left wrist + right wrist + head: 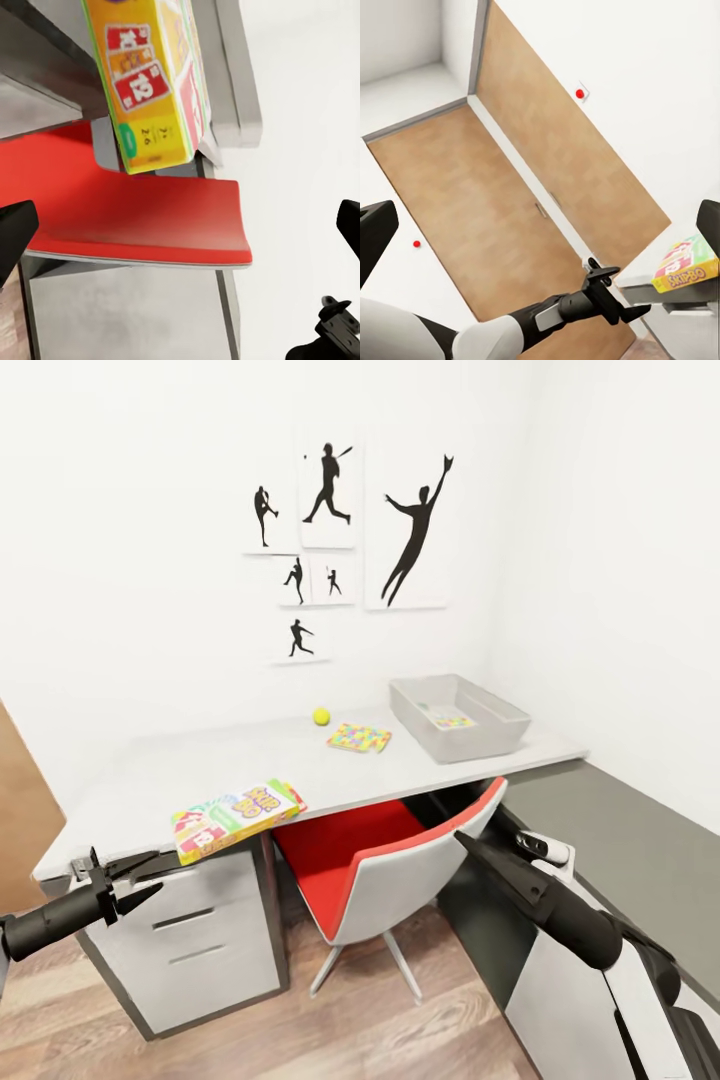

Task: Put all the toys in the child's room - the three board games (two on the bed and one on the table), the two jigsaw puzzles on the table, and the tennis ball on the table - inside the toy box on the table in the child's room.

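A yellow Skip-Bo board game (238, 818) lies at the front left edge of the white table (150, 780), slightly overhanging it. My left gripper (148, 880) hovers open and holding nothing just below and left of that box (150, 82). Farther back lie the tennis ball (321, 716) and a mosaic jigsaw puzzle (359, 737). The grey toy box (480, 735) stands at the table's right end with a second jigsaw puzzle (447, 717) inside. My right gripper (475, 850) is low beside the chair, open and holding nothing. The right wrist view shows the Skip-Bo box (686, 266).
A red and white chair (380, 860) is tucked under the table between my arms. White drawers (190, 945) sit under the table's left end. A lower dark-grey-topped cabinet (620, 840) runs along the right wall. A wooden door (20, 810) stands at the left.
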Motion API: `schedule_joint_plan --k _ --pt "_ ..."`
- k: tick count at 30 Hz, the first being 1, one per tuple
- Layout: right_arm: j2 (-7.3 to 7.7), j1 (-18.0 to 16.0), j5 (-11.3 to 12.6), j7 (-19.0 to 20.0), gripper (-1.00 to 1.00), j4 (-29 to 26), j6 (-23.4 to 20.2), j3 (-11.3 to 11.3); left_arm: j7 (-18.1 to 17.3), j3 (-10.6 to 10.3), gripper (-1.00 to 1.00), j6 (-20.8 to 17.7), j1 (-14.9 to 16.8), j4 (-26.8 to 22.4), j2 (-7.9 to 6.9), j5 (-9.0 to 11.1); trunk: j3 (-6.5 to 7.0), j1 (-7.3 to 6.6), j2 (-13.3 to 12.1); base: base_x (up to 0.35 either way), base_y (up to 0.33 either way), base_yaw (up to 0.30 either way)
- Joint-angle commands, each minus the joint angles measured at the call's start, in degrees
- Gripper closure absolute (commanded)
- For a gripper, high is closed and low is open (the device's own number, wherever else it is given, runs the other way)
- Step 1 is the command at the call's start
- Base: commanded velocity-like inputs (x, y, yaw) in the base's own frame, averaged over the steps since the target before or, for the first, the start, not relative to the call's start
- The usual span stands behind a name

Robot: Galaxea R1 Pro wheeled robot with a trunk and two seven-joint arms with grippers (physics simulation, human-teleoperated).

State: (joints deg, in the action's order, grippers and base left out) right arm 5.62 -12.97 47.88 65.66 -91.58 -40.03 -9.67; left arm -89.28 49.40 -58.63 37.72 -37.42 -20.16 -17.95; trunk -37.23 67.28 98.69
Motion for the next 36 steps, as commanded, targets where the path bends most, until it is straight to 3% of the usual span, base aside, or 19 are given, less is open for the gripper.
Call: schedule_joint_plan --k 1,28,36 --pt "0.01 0.0 0.3 0.0 -1.0 0.0 -0.4 0.0 -0.5 0.2 -1.0 -0.6 0.1 0.0 0.03 -0.6 -0.06 0.02 0.0 0.173 0.046 0.0" --pt "0.01 0.0 0.3 -1.7 -1.0 0.0 -0.5 0.3 -0.5 0.2 -1.0 -0.6 0.1 0.0 0.03 -0.6 -0.06 0.02 0.0 0.055 0.012 0.0" --pt "0.88 0.0 0.7 -6.5 -1.0 -0.4 -2.2 -0.1 -0.5 0.2 -1.0 -0.6 0.1 0.0 0.03 -0.6 -0.06 0.02 0.0 0.0 0.0 0.0"
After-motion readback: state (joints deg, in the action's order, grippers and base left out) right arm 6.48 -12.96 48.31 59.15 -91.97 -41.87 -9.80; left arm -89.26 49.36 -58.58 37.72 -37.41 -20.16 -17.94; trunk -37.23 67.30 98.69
